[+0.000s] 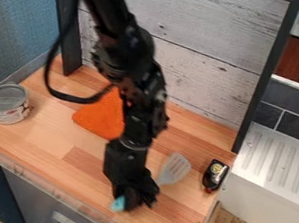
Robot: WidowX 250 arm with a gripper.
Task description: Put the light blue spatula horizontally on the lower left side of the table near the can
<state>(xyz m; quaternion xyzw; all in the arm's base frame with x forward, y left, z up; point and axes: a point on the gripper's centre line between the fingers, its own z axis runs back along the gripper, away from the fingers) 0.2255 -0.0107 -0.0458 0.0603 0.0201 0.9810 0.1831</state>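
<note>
Now, near the front of the table (57, 150), your gripper (132, 203) is down over the handle (118, 204) of the light blue spatula (173, 170); I cannot tell whether its jaws are spread or pinching it. Confirm a firm hold, lift just enough, swing left, align it horizontally and lower it near the can (7, 104), clear of the orange cloth (103, 115).
</note>
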